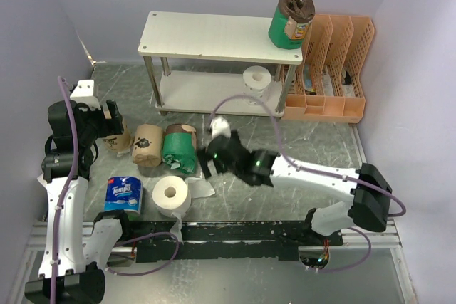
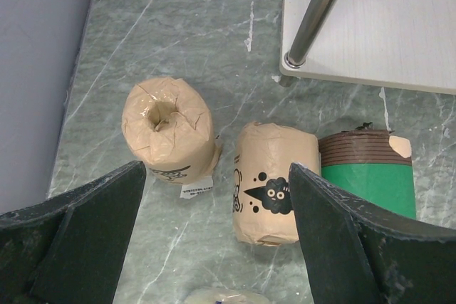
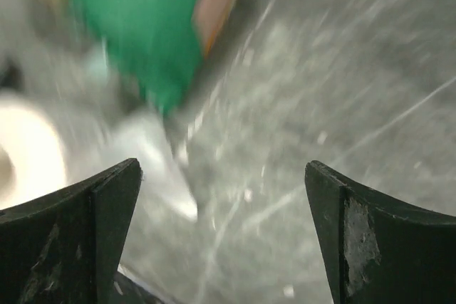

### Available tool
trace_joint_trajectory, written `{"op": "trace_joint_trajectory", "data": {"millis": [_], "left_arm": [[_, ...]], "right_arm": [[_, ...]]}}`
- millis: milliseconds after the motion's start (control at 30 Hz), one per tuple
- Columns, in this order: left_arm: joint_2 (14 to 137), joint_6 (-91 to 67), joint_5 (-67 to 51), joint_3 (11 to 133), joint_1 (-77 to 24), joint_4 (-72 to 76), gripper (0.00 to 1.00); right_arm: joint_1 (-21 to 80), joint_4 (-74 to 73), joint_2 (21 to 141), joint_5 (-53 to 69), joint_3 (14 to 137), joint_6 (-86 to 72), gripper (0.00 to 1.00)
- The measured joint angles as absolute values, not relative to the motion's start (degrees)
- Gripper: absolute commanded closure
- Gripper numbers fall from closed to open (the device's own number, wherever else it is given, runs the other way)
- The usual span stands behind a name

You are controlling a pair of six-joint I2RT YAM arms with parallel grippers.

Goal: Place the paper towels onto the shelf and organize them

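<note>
The shelf (image 1: pixel 206 33) stands at the back. A green-wrapped roll (image 1: pixel 291 21) stands on its top board and a bare white roll (image 1: pixel 256 80) on its lower board. On the table lie a tan roll (image 1: pixel 147 145) and a green roll (image 1: pixel 179 149). Another tan roll (image 1: pixel 118 140) stands upright to their left. In front are the blue Tempo roll (image 1: pixel 123 196) and a white roll (image 1: pixel 171 196). My left gripper (image 1: pixel 108 124) is open and empty above the tan rolls (image 2: pixel 167 129) (image 2: pixel 274 183). My right gripper (image 1: pixel 208 160) is open and empty beside the green roll (image 3: pixel 142 26).
An orange slotted file rack (image 1: pixel 331 69) stands right of the shelf. A shelf post (image 2: pixel 317 12) and the lower board (image 2: pixel 370 26) are close ahead of the left wrist. Purple walls close in the left, back and right. A loose strip trails from the white roll (image 3: pixel 25 147).
</note>
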State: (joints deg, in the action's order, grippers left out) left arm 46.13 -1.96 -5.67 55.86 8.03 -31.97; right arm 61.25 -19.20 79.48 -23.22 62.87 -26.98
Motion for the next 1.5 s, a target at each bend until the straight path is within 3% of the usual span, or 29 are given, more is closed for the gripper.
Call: {"op": "trace_joint_trajectory", "data": {"millis": [167,467,567,833,1500], "left_arm": [[46.28,-1.96,-6.35,55.86,8.05,-31.97,0.06],[46.28,-1.89,-6.68,55.86,8.14,-31.97,0.06],[46.24,-1.72,-6.70,55.86,8.14,-31.97,0.06],[45.82,-1.48,-6.74,55.86,8.14,-31.94,0.06],[44.88,-0.80,-6.72,55.31,8.14,-31.68,0.06]], "right_arm": [[68.55,-19.59,78.87,-15.55,52.90,-21.93,0.02],[68.03,-9.47,83.61,-5.23,59.16,-24.64,0.02],[67.90,-5.23,83.74,-3.03,59.16,-27.59,0.07],[67.77,-3.51,90.48,-2.61,62.85,-34.57,0.17],[67.72,-8.51,97.60,-1.10,66.15,-36.18,0.19]]}}
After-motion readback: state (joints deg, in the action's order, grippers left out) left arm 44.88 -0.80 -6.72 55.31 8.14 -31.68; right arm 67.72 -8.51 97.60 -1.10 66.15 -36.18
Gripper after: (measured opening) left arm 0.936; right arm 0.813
